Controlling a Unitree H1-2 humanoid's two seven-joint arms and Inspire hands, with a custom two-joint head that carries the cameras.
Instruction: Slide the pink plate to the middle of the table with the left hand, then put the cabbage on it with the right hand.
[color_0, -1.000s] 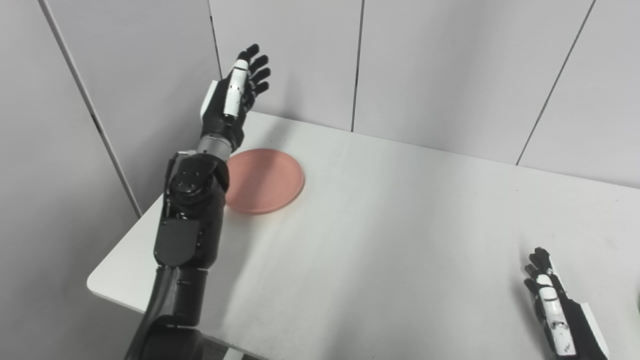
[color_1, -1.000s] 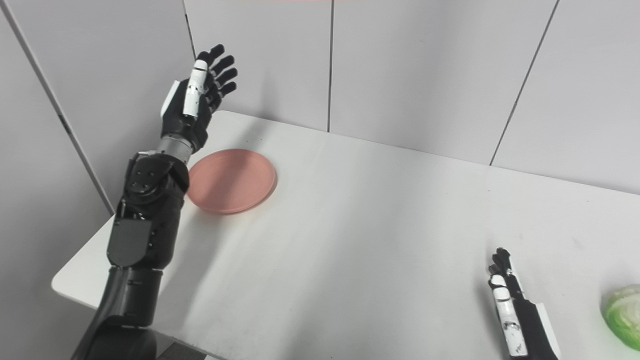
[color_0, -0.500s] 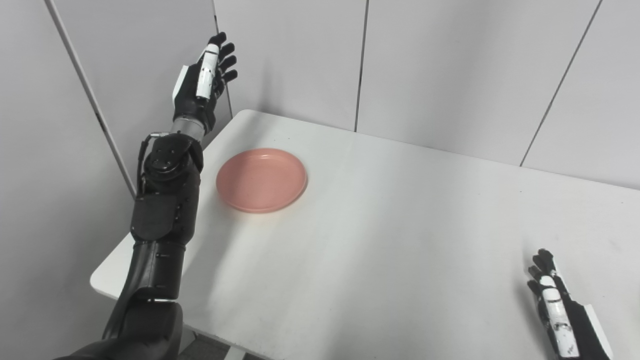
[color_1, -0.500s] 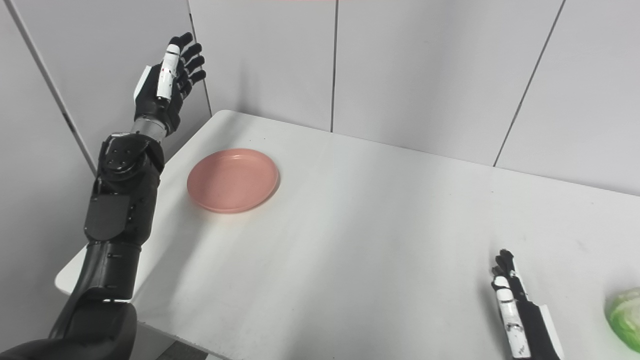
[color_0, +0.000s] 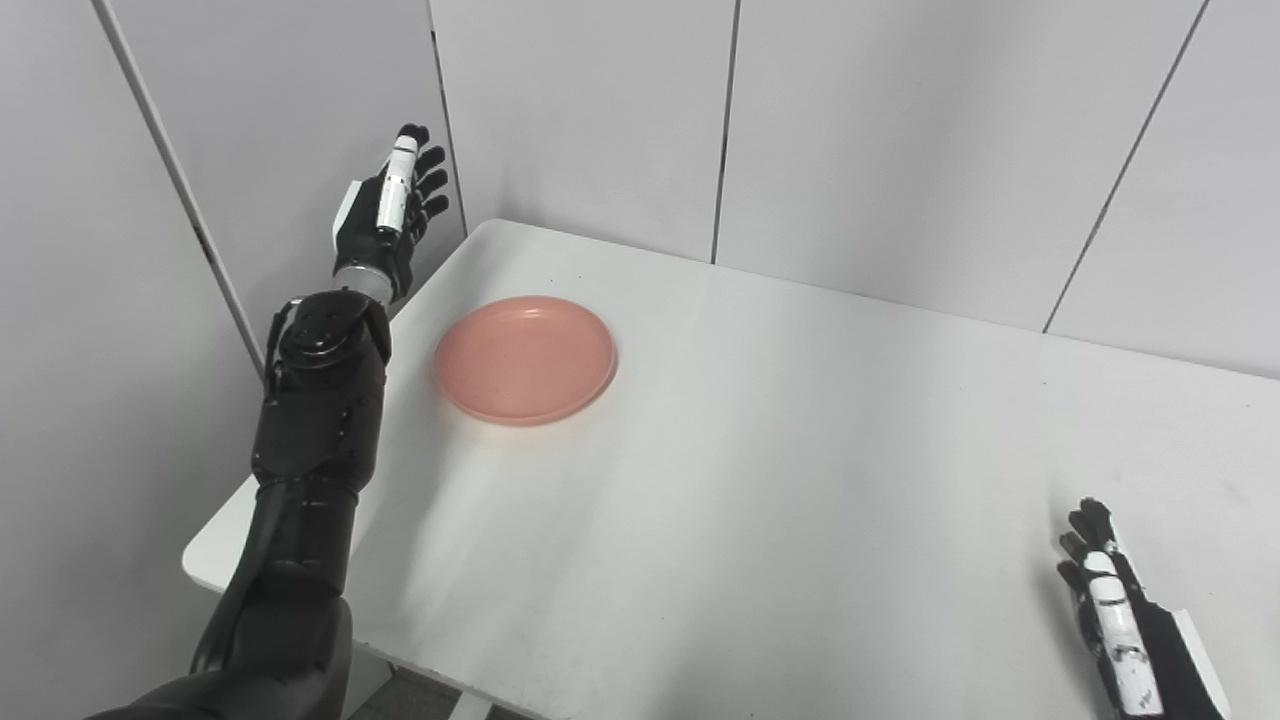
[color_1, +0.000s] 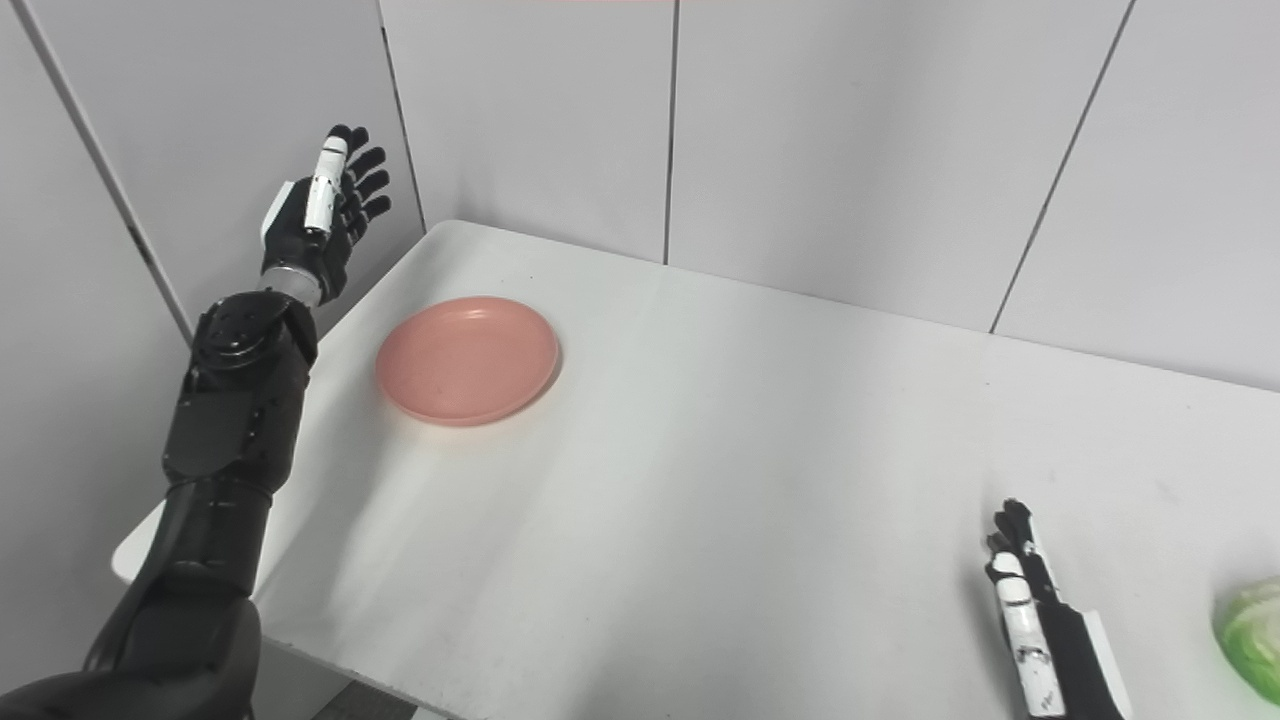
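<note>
The pink plate (color_0: 525, 358) lies empty on the white table (color_0: 760, 470), near its far left corner. My left hand (color_0: 388, 210) is open and empty, raised in the air beyond the table's left edge, to the left of the plate and apart from it. My right hand (color_0: 1125, 630) is open and empty, low over the table's near right part. The green cabbage (color_1: 1250, 638) shows only at the right edge of the right eye view, just right of my right hand (color_1: 1035, 625).
Grey wall panels (color_0: 850, 130) stand close behind the table and along its left side. The table's left edge (color_0: 215, 540) runs beside my left forearm.
My left hand has swung left from above the plate's far side to beyond the table's left edge and has come lower. The plate and my right hand have stayed put.
</note>
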